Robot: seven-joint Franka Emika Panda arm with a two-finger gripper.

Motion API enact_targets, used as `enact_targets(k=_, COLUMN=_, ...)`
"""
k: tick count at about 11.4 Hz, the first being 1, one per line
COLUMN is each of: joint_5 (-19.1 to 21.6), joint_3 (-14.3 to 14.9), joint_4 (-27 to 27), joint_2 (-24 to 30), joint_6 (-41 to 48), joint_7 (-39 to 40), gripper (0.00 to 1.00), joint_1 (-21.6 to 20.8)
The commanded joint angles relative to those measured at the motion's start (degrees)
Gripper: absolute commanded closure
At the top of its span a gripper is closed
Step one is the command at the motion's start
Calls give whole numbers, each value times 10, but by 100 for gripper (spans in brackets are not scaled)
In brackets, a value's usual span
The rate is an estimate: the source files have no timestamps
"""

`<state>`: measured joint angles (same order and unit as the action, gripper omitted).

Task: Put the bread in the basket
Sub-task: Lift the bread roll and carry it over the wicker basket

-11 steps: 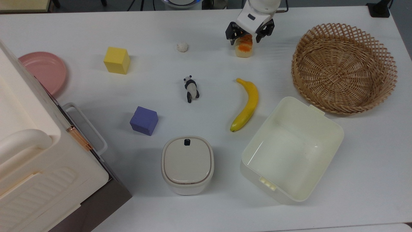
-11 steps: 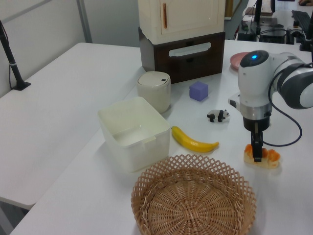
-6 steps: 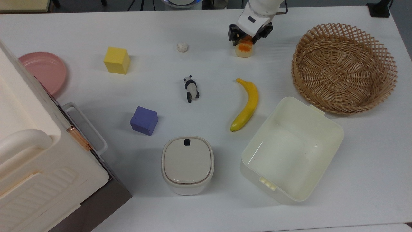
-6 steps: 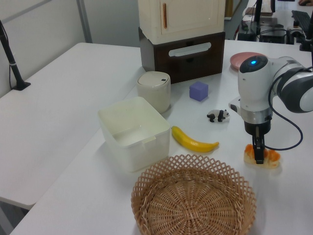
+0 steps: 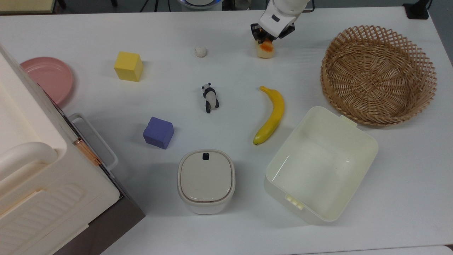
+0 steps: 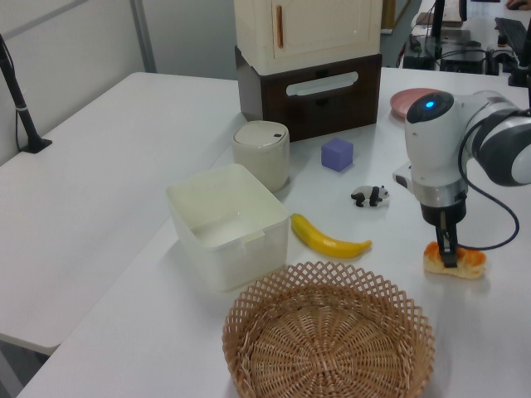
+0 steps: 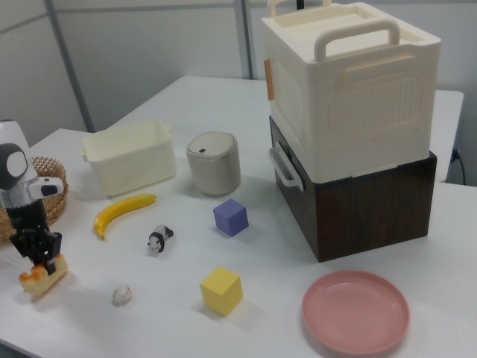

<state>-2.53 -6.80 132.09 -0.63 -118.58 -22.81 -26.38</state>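
Left view, near to far: the basket (image 6: 328, 340) sits at the near desk (image 6: 99, 149) edge, with bare desk surface between its rim and the bread (image 6: 455, 260), which lies well apart from the banana (image 6: 327, 240). The arm reaches down, its hand (image 6: 449, 256) pressed together around the bread's middle. In the top view, the bread (image 5: 265, 50) lies near the far desk edge.

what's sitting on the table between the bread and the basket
Nothing: in the top view, bare white table runs from the bread, under the gripper, to the basket.
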Motion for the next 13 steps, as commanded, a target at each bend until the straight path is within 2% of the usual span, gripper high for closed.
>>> enact_targets(k=1, joint_5=3, joint_3=1, joint_4=-54, joint_2=35, joint_6=100, joint_7=25, gripper=71, joint_1=29)
enact_targets(k=3, joint_5=2, joint_3=1, joint_4=-149, joint_2=37, joint_6=190, joint_7=66, gripper=71, joint_1=75)
enact_targets(k=5, joint_5=0, joint_3=2, joint_4=-240, joint_2=36, joint_6=245, joint_7=93, gripper=71, joint_1=103)
enact_targets(k=7, joint_5=-3, joint_3=10, joint_4=-299, joint_2=36, joint_6=295, joint_7=117, gripper=71, joint_1=104)
enact_targets(k=9, joint_5=-5, joint_3=13, joint_4=-324, joint_2=37, joint_6=320, joint_7=123, gripper=71, joint_1=95)
enact_targets(k=10, joint_5=-5, joint_3=20, joint_4=-325, joint_2=34, joint_6=319, joint_7=123, gripper=71, joint_1=80)
enact_targets(k=11, joint_5=-5, joint_3=42, joint_4=-327, joint_2=25, joint_6=314, joint_7=122, gripper=71, joint_1=34)
enact_targets(k=13, joint_5=-1, joint_3=122, joint_4=-363, joint_2=5, joint_6=313, joint_7=111, gripper=71, joint_1=-100)
